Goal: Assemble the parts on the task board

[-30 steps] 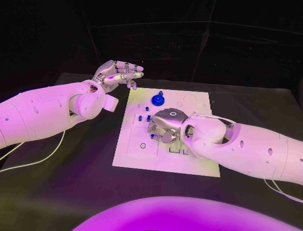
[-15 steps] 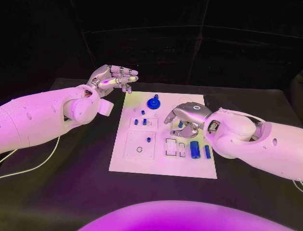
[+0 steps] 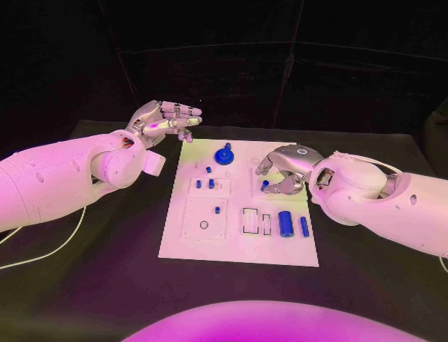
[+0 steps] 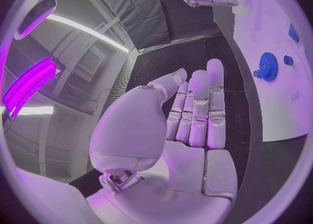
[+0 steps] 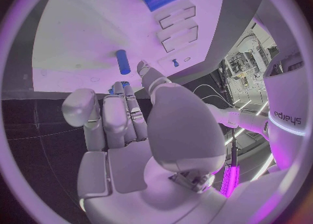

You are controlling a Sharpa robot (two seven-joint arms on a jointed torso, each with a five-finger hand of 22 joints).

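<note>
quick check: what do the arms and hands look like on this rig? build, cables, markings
Two bulky white arms with smooth rounded shells, small dark dots along them. Each ends in a silver, segmented, many-fingered hand: left hand, right hand. Thin pale cables trail from the arms across the black table. The right wrist view shows "Sharpa" lettering on the body.

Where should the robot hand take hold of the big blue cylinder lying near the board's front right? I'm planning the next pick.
Probably around its middle, coming down from above. The big blue cylinder lies flat on the task board, long axis running front to back, so its curved sides face left and right. Fingers could close across those sides, though a thin blue pin beside it narrows the room on the right.
</note>
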